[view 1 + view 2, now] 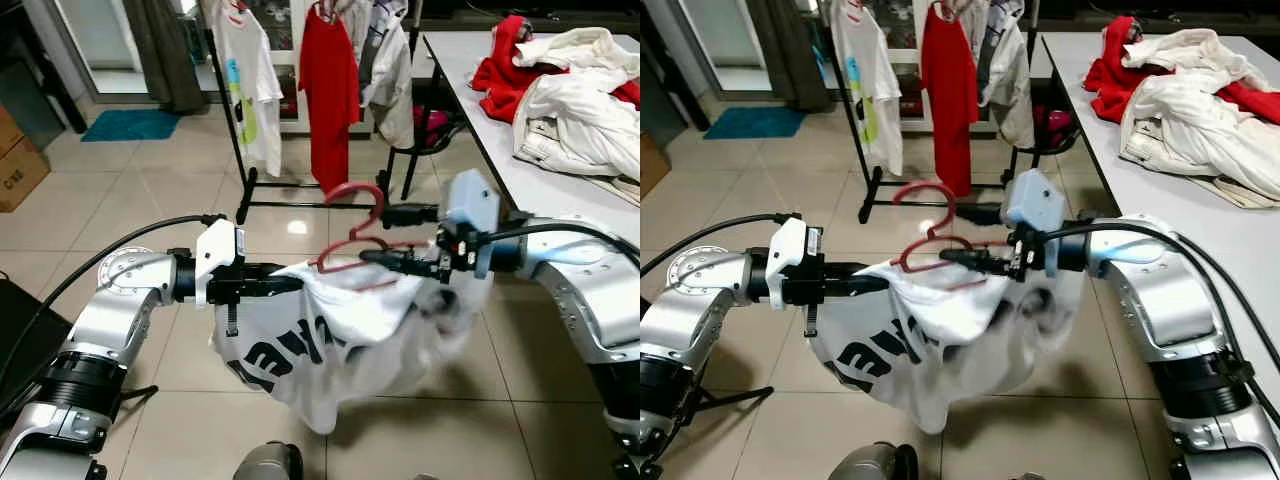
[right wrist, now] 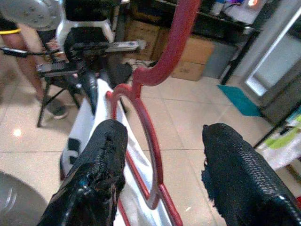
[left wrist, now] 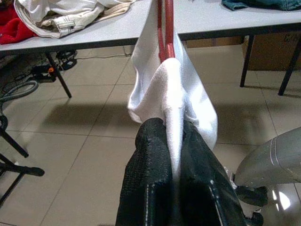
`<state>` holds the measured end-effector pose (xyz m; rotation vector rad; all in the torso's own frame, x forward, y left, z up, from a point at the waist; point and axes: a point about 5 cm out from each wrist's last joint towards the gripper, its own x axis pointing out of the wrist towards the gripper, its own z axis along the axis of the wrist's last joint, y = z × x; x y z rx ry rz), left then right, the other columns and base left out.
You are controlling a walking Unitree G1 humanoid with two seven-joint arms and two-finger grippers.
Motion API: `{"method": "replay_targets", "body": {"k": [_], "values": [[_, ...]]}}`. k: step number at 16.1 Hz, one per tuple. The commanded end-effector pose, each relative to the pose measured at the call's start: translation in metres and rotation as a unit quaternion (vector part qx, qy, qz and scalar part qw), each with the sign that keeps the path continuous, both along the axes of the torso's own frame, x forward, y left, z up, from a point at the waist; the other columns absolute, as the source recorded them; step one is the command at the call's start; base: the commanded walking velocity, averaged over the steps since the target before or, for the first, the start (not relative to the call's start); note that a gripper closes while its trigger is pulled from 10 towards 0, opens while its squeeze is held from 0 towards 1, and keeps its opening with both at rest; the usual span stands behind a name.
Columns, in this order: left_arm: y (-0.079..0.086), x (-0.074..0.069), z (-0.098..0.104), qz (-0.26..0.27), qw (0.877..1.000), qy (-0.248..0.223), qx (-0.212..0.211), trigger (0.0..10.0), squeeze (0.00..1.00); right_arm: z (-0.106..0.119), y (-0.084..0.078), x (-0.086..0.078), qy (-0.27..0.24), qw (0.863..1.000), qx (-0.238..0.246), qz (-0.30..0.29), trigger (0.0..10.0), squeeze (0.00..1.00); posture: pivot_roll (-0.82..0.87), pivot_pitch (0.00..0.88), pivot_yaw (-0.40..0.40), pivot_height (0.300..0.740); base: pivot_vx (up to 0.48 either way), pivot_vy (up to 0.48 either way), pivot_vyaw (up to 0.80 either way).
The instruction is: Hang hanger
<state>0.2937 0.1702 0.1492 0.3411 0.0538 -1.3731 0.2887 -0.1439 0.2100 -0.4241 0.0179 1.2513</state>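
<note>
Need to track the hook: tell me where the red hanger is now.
In the left eye view, the red hanger sits centre frame inside the white T-shirt, between the left gripper and right gripper.

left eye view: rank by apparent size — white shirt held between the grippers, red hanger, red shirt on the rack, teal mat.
1. white shirt, though nearness to the camera inflates it
2. red shirt
3. red hanger and teal mat: too alike to rank, and the hanger sits much nearer
</note>
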Motion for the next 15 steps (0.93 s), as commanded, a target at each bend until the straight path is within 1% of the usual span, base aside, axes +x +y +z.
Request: {"method": "replay_targets", "body": {"k": [1,2,3,4,5,6,7,11,15], "values": [[-0.001,0.000,0.007,-0.006,1.000,-0.018,-0.004,0.0,0.00,0.003,0.001,0.001,-0.005,1.000,-0.010,0.012,10.0,0.00,0.07,0.013,0.072,0.740,0.000,0.000,0.00],[-0.001,-0.001,0.007,-0.007,1.000,-0.018,-0.003,0.0,0.00,0.001,0.001,0.001,0.001,1.000,-0.012,0.016,7.8,0.00,0.07,0.013,0.072,0.740,0.000,0.000,0.00],[0.000,-0.001,0.007,-0.007,1.000,-0.018,-0.002,0.0,0.00,-0.002,0.001,0.000,0.011,0.999,-0.018,0.024,4.1,0.00,0.07,0.015,0.077,0.740,0.000,0.000,0.00],[0.000,-0.001,0.008,-0.007,1.000,-0.018,-0.001,0.0,0.00,-0.002,0.001,-0.001,0.015,0.999,-0.019,0.027,3.7,0.00,0.07,0.015,0.077,0.740,0.000,0.000,0.00],[0.000,0.000,0.008,-0.006,1.000,-0.019,-0.001,0.0,0.00,-0.003,0.000,-0.002,0.023,0.999,-0.020,0.030,1.8,0.00,0.07,0.015,0.077,0.740,0.000,0.000,0.00],[0.002,0.001,0.009,-0.002,1.000,-0.021,-0.002,0.0,0.00,-0.008,-0.002,-0.004,0.041,0.998,-0.038,0.038,0.5,0.00,0.06,0.015,0.079,0.740,0.000,0.000,0.00],[0.002,0.002,0.010,0.000,1.000,-0.022,-0.003,0.0,0.00,-0.010,-0.004,-0.005,0.047,0.997,-0.047,0.039,0.0,0.00,0.06,0.015,0.079,0.740,0.000,0.000,0.00],[0.004,0.004,0.011,0.008,1.000,-0.023,-0.009,0.0,0.00,-0.014,-0.004,-0.006,0.056,0.996,-0.054,0.043,0.0,0.00,0.06,0.014,0.077,0.740,0.000,0.000,0.00],[0.005,0.003,0.011,0.013,1.000,-0.022,-0.012,0.0,0.00,-0.014,-0.003,-0.008,0.070,0.995,-0.046,0.050,0.0,0.00,0.06,0.011,0.072,0.740,0.000,0.000,0.00]]}}
